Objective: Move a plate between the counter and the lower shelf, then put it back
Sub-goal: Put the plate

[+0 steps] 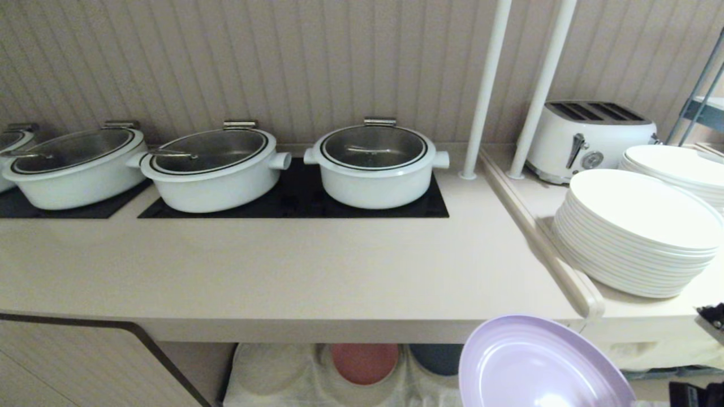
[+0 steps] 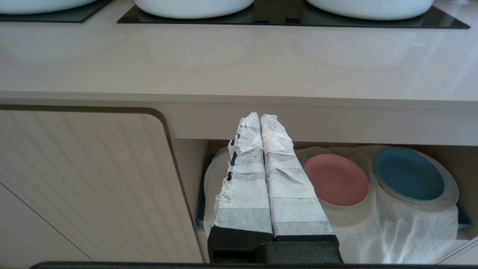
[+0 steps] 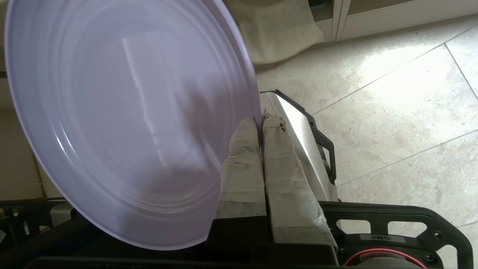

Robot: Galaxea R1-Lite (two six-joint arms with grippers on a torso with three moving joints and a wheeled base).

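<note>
While the right gripper (image 3: 260, 121) pinches the plate (image 3: 123, 119) over tiled floor (image 3: 403, 112), the beige counter (image 1: 294, 271) carries white pots (image 1: 376, 164).

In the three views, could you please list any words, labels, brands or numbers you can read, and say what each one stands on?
No text can be read in any view.
White label on the robot's black frame, right wrist view: print too small and blurred to read.
Toaster, its dial and lever: no legible marking.
Pots, white plates, lilac plate: blank.
</note>
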